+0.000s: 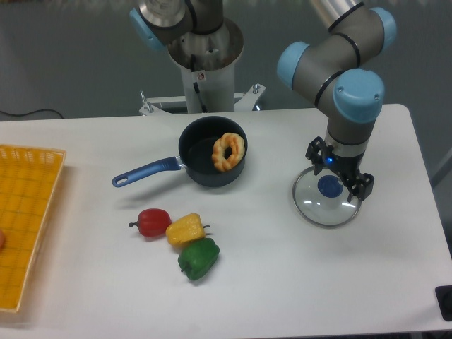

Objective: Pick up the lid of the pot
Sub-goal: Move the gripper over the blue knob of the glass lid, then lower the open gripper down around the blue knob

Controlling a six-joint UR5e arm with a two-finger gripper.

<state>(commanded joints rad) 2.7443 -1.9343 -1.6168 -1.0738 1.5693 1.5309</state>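
Clock read from mid-table, 12 = far edge. Near edge of the white, smooth-looking tabletop [282, 296] runs along the frame bottom. Black object [443, 304] at 4, cut off by the right frame edge, can't tell what it is. Green pepper [199, 258] at 7, stem end toward its 8. Yellow pepper [185, 231] at 8 to 9, just beside the green one, stem toward 3. Red pepper [154, 223] at 9, near the yellow one, stem toward 9. Yellow crate [53, 194] further out at 9, cut off by frame left; white surface between it and the peppers.

Pot lid [311, 206] lies at about 3, rim fully on the table, blue knob [330, 186] up. Well apart from peppers; table surface all round it, right edge of the table further out. Gripper [340, 171] over the lid, fingers spread apart, arm coming in from 12 to 1. Fingertip contact with lid: can't tell.

Black pan [194, 152] at 11 to 12, tan ring [228, 152] inside on its right side, blue handle [148, 171] pointing to 8 or 9. Far edge past it, then a dark background with grey metal framing.
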